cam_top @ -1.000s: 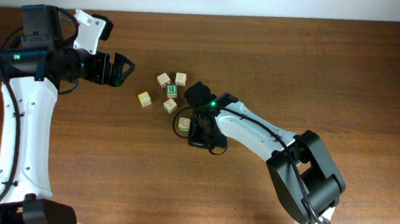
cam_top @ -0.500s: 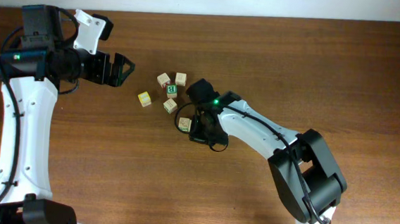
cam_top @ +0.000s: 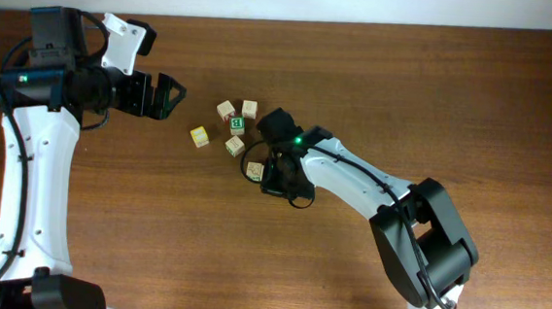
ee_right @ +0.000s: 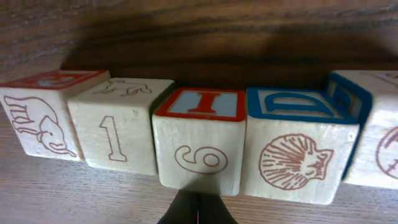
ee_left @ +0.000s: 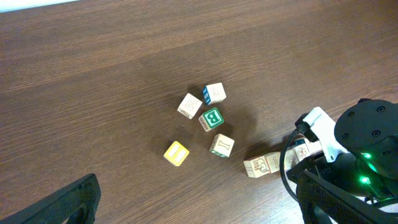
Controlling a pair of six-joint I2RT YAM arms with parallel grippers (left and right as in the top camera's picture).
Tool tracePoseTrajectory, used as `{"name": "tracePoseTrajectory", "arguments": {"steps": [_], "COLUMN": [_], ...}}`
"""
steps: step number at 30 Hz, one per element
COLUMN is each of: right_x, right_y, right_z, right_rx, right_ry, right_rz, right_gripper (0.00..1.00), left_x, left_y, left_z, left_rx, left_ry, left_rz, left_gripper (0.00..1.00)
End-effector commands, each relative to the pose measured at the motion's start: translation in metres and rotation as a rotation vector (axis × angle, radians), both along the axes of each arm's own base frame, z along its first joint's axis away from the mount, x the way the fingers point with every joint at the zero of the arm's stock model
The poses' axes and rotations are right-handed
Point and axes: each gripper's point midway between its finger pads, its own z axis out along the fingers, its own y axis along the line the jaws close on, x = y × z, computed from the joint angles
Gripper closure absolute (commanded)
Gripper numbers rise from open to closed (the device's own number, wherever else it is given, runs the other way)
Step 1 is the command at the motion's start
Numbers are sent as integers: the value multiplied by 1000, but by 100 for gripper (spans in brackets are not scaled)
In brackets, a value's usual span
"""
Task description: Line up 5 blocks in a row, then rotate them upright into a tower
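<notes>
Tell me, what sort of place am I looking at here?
Probably a robotics lab or test bench rather than a home: two white robot arms are mounted at a plain wooden table, and the only other things on it are small toy alphabet blocks.

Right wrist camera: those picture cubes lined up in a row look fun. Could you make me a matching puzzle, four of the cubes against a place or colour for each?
Column one
1. elephant cube
2. cube marked 1
3. cube marked 6
4. shell cube

Column two
a. blue-framed top with a D
b. leftmost in view
c. pale top with no coloured frame
d. straight ahead of the shut right claw

Pairs: 1-b, 2-c, 3-d, 4-a
</notes>
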Motion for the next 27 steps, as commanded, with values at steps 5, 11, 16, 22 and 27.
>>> {"name": "tracePoseTrajectory", "arguments": {"steps": [5,11,16,22,27], "right_x": [4,1,9,13,54], "right_y": [-7,-2,-1,-38,-71], "right_z": [-9,-8,47,48,51], "right_rx": [-32,-9,23,-83,-125], "right_ry": [-10,0,-75,-69,-176], "right_rz": [-14,16,81,22,-3], "right_gripper": [96,96,96,96,96], "left_x": [2,2,2,2,2], "left_y": [-2,-2,-2,-2,-2], "left_z": [9,9,9,9,9], "left_rx": [-1,-1,-1,-1,-1], "left_ry": [-29,-29,-29,-29,-29], "left_rz": [-18,-18,-18,-18,-18], "left_gripper": [1,1,1,1,1]}}
